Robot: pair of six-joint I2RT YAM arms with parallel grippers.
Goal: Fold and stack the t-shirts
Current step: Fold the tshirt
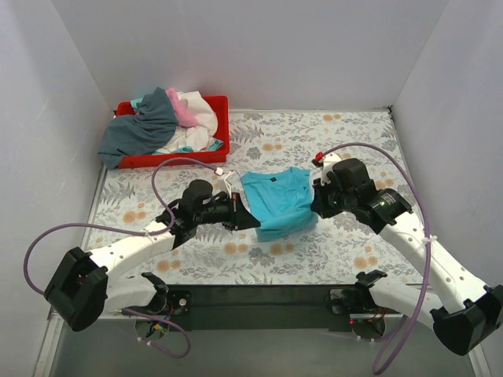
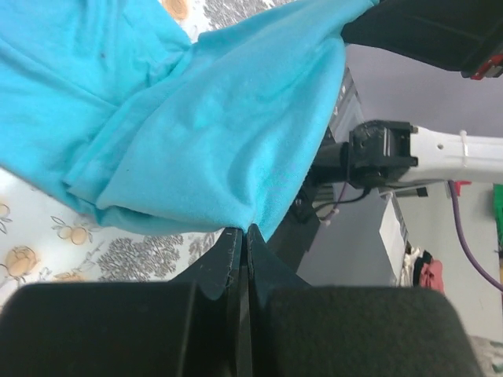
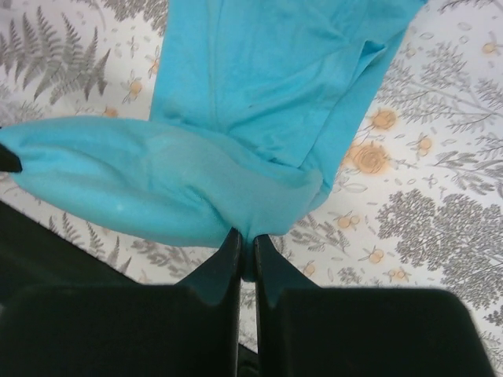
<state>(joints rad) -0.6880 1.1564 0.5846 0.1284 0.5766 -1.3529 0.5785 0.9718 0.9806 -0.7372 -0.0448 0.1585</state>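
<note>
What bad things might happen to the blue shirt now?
1. Both pairs of jaws pinch only a thin edge of the turquoise t-shirt, so it might slip free when pulled.
2. The cloth is bunched and wrinkled between them, so the fold may land crooked.
3. The grey t-shirt hangs over the rim of the red tray and could slide out.

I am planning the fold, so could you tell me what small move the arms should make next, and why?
Probably carry both pinched edges together across the turquoise shirt. The left fingers and right fingers are each shut on a bunched edge at opposite sides of it, and the fold looks unfinished.
</note>
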